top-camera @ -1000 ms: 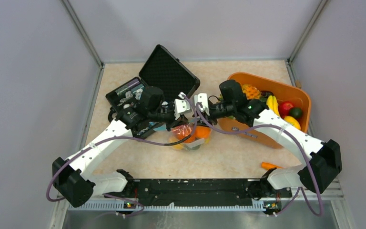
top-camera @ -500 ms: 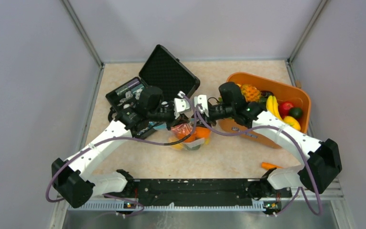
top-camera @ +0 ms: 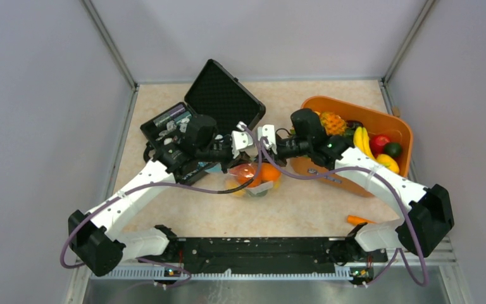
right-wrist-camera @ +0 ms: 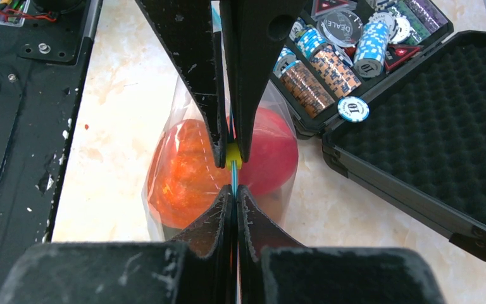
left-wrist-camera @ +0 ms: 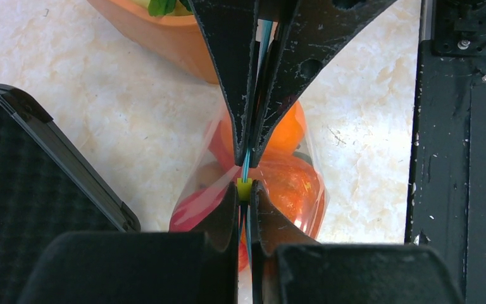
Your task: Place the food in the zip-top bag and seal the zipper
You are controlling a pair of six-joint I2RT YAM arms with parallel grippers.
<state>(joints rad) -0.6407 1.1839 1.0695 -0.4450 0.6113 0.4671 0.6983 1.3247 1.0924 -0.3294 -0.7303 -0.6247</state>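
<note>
- Beige bench (top-camera: pixel 304 209) has the bag (top-camera: pixel 253 183) over its middle, food (right-wrist-camera: pixel 183 171) inside.
- Left end effector (left-wrist-camera: pixel 245 190) and right end effector (right-wrist-camera: pixel 233 193) both pinch the zipper (left-wrist-camera: pixel 245 166).
- Bag looks soft, light and slippery; the stiffer zipper is the best hold.

I see a black case (top-camera: pixel 224 101) open at the table's (top-camera: pixel 304 209) back-left, foam-lined lid propped up, poker chips (right-wrist-camera: pixel 329 60) racked in its base. Orange basket (top-camera: pixel 367 112) sits back-right, well apart. Black rail (top-camera: pixel 259 247) runs along the near edge.
</note>
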